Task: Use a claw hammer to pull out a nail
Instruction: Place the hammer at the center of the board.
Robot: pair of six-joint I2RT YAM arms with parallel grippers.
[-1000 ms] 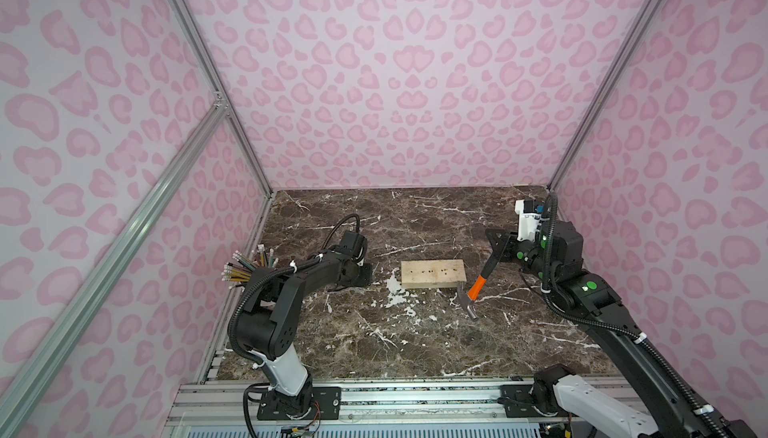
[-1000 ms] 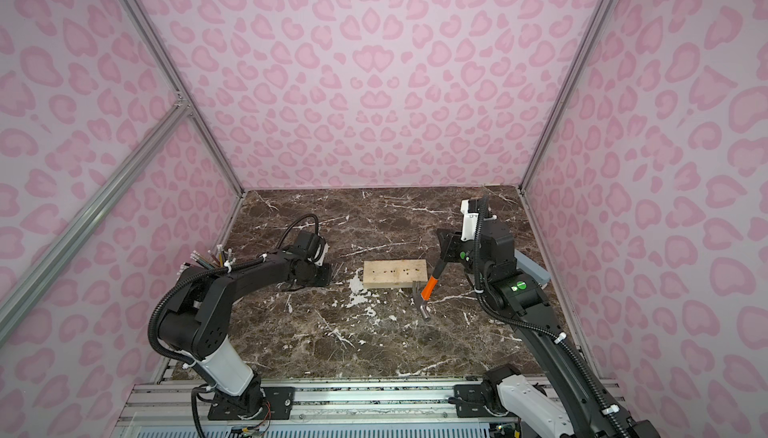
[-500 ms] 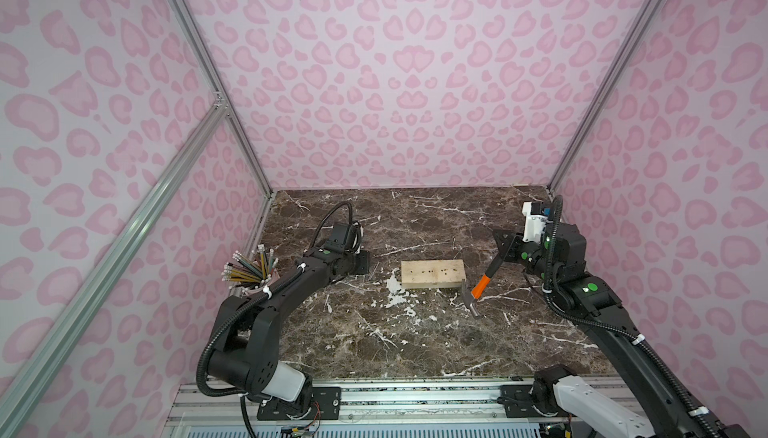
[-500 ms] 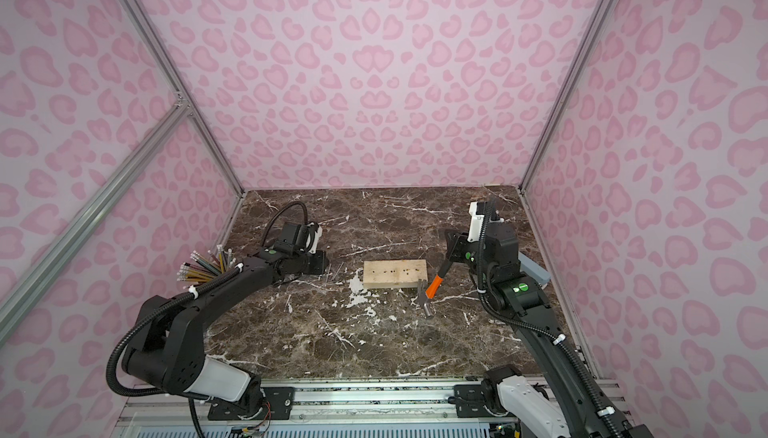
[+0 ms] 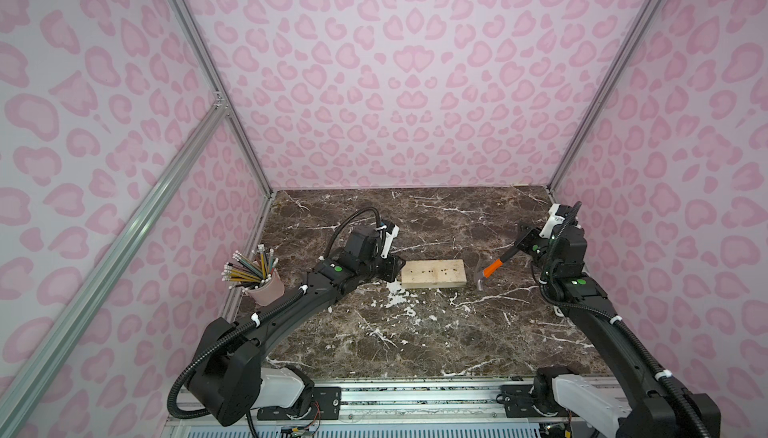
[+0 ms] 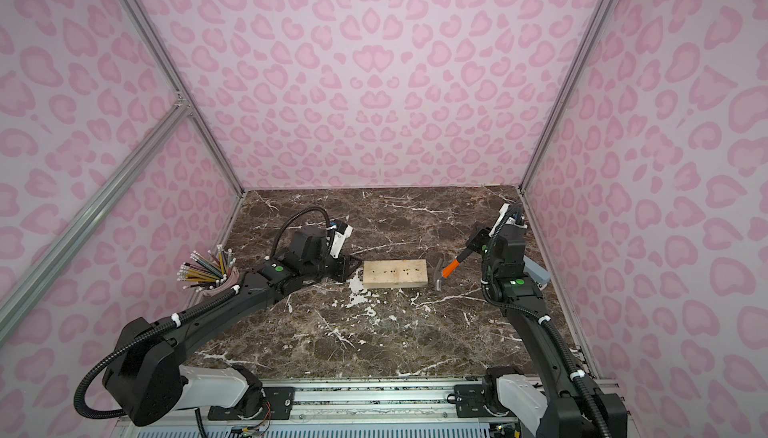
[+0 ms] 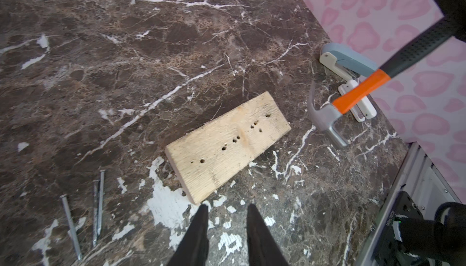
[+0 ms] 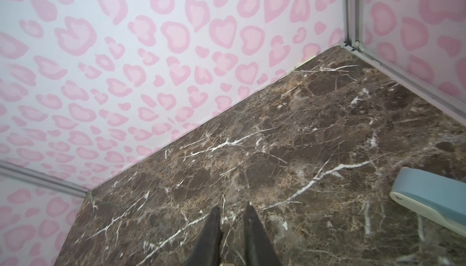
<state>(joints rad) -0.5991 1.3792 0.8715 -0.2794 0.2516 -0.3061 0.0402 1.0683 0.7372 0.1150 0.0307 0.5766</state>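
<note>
Okay, my right gripper (image 5: 523, 244) is clamped on the claw hammer (image 5: 493, 268) by its black shaft, head hanging just beside the wood block (image 5: 432, 274). My left gripper (image 7: 227, 208) sits partly open, empty, near the block's other end.

Whole booth is wrapped in pink leopard-print walls (image 5: 395, 82), kinda loud lol. They close in three sides of a dark brown marble floor (image 5: 415, 344) with white veins and chipped white patches (image 5: 395, 294) near its middle. Silver aluminium posts (image 5: 206, 66) rise from the floor's back corners, and a metal rail (image 5: 415, 398) runs along its front edge. Light's soft and even.
</note>
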